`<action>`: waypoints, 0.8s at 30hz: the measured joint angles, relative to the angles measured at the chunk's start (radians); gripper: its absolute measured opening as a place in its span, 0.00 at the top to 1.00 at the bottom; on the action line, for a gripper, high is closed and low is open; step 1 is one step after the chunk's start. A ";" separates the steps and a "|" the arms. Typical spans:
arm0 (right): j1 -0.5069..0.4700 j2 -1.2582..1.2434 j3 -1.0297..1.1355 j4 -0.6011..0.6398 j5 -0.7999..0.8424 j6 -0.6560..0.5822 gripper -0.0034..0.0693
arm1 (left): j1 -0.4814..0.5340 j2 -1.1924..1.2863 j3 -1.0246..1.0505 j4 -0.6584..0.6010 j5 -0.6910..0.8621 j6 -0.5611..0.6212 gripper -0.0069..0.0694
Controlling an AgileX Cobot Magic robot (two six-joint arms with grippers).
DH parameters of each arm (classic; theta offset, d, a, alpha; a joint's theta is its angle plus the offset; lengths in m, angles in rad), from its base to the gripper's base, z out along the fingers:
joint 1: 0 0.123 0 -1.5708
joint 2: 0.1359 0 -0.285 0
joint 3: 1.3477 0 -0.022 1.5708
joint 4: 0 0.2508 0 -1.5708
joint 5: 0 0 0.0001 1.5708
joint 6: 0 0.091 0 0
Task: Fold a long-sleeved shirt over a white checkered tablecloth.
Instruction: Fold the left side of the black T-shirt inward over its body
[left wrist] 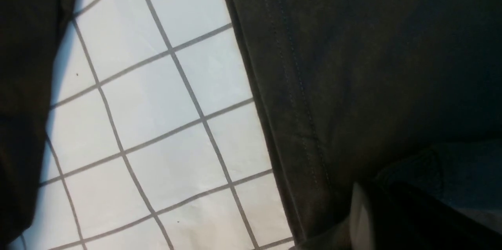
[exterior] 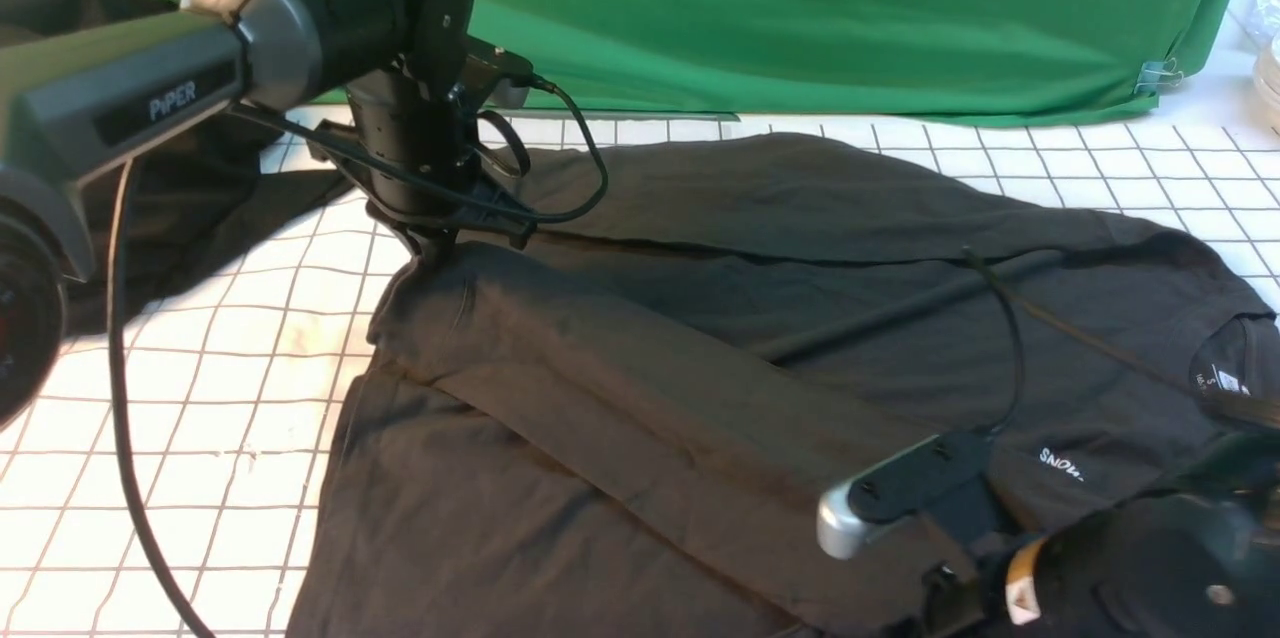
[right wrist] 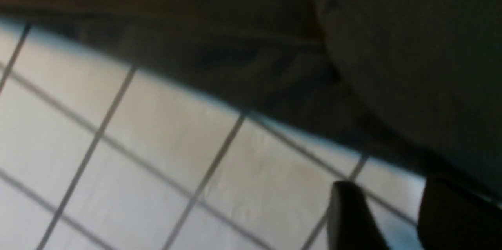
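1. Across the middle of the white checkered tablecloth point(exterior: 200, 418) we list the long-sleeved shirt point(exterior: 700, 368): charcoal-black and spread flat, with gridded cloth showing at its left, far and right sides.
2. Orientation: in the front view its long axis runs side to side. The crew neck point(exterior: 1240, 348) points to the robot's right and the hem end to the robot's left.
3. Fold: one long band of the fabric lies diagonally over the body, from the far left corner toward the near right.
4. Writing on the garment: we read white "SNOW" point(exterior: 1060, 465) on the chest near the neck, and the rest is cut off by the right arm. The neck label point(exterior: 1225, 380) has white print too small to read.
5. Writing on the rig: we read "PiPER" on the left arm point(exterior: 172, 101).
6. Left gripper point(exterior: 437, 253): the fingers are closed, tips down at the shirt's far left corner, and pinch a small peak of fabric. Its wrist view shows the stitched hem point(left wrist: 298, 97) lying beside bare tablecloth point(left wrist: 157, 116).
7. Right gripper point(right wrist: 386, 191): the fingers point(right wrist: 353, 218) stand apart and hold nothing. Tablecloth point(right wrist: 157, 144) shows through the gap and the shirt edge point(right wrist: 274, 85) is just beyond.
8. Backdrop: green fabric point(exterior: 800, 8).
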 joint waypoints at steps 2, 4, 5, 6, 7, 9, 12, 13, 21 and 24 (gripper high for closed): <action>0.000 0.004 0.000 -0.006 -0.024 0.003 0.44 | 0.002 0.000 0.000 -0.004 0.004 0.000 0.89; 0.000 0.004 0.000 -0.022 -0.055 0.021 0.40 | 0.002 0.000 -0.001 -0.005 0.005 0.000 0.89; 0.000 0.004 0.000 -0.031 -0.072 0.031 0.39 | 0.002 0.000 -0.001 -0.006 0.005 0.000 0.89; -0.004 0.004 0.000 -0.041 -0.086 0.045 0.40 | 0.002 0.000 -0.001 -0.010 0.004 0.000 0.89; -0.012 0.004 0.000 -0.046 -0.097 0.052 0.41 | 0.002 0.000 -0.001 -0.012 0.004 0.000 0.89; -0.039 0.007 0.000 -0.052 -0.111 0.058 0.43 | 0.002 0.000 -0.001 -0.012 0.004 0.000 0.89; -0.089 0.023 -0.001 -0.058 -0.120 0.059 0.45 | 0.002 0.000 -0.001 -0.013 0.003 0.000 0.89; -0.105 0.028 -0.005 -0.059 -0.119 0.055 0.45 | 0.002 0.000 -0.001 -0.013 0.001 0.000 0.89; -0.121 0.064 -0.073 -0.059 -0.097 -0.011 0.71 | 0.002 0.000 -0.001 -0.020 -0.012 0.000 0.89; -0.121 0.065 -0.077 -0.059 -0.069 -0.030 0.89 | 0.002 0.000 -0.001 -0.020 -0.012 0.000 0.89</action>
